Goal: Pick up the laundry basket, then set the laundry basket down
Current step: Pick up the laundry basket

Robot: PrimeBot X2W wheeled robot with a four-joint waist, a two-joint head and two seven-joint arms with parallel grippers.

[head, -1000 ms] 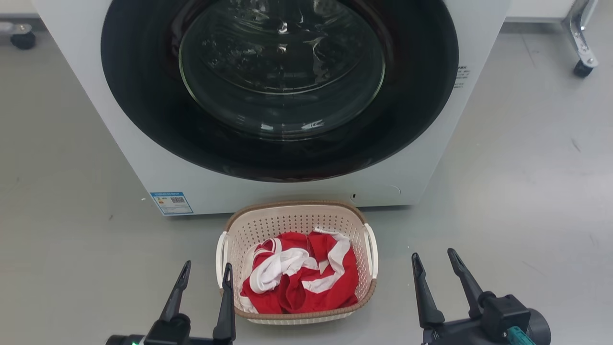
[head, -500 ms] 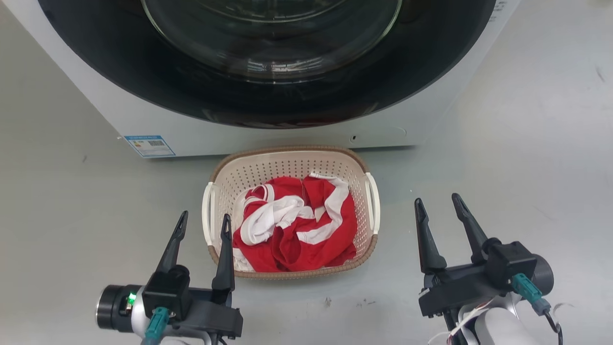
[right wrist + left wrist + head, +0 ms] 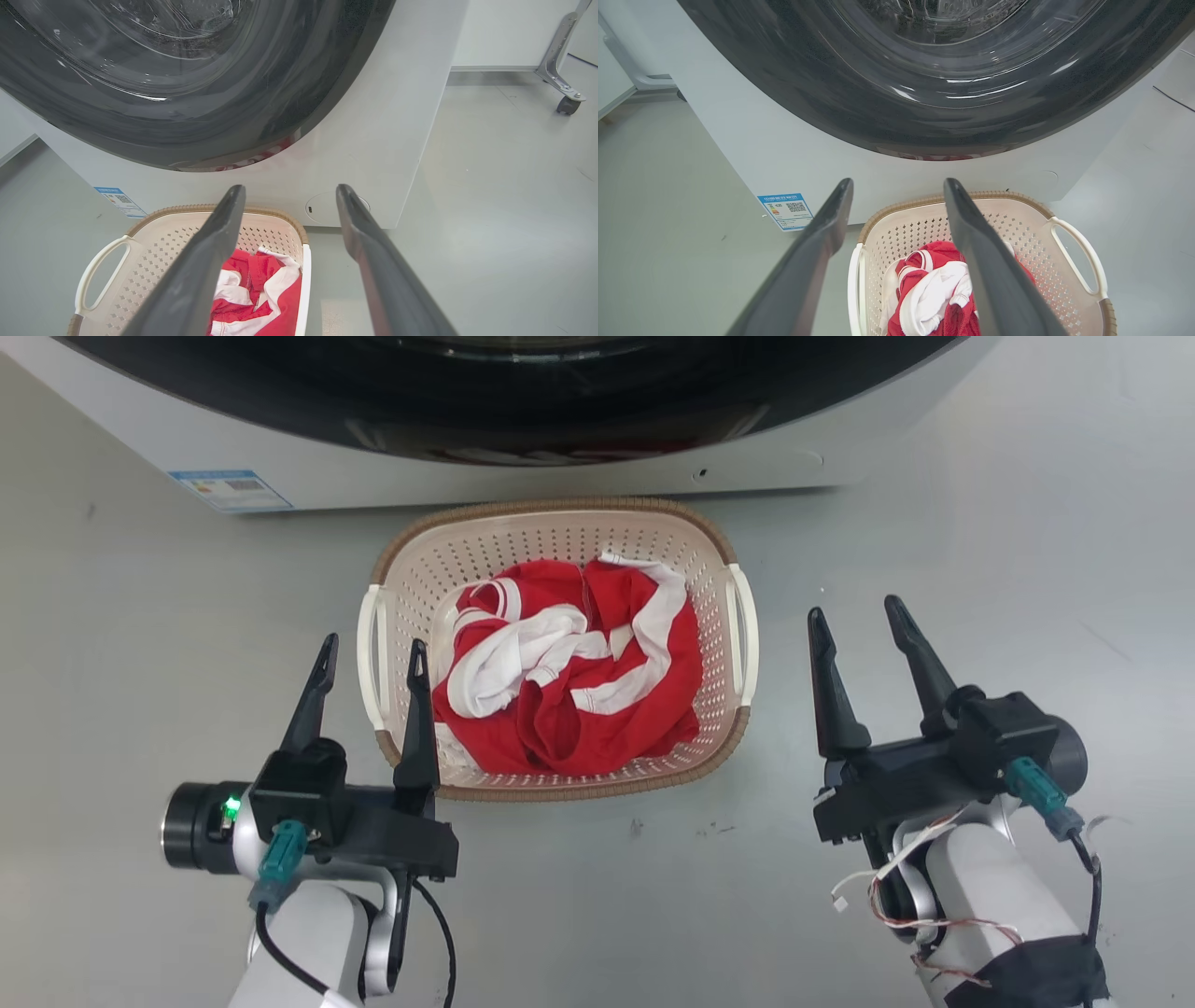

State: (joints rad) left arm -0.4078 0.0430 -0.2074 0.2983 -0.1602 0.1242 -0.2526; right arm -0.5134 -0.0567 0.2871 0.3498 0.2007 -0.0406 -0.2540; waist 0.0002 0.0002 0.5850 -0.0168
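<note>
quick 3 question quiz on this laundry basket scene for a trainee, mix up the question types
1. True or false: the left gripper and the right gripper both have their fingers spread and hold nothing.
2. What lies in the laundry basket? A. a red and white cloth B. blue towels C. nothing
3. Fill in: the basket stands on the floor right in front of the ____.

Key: 1 true; 2 A; 3 washing machine

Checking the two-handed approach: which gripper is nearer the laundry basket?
Left. The left gripper sits at the left rim of the laundry basket, a finger each side; the right gripper is off to its right, clearly apart.
</note>
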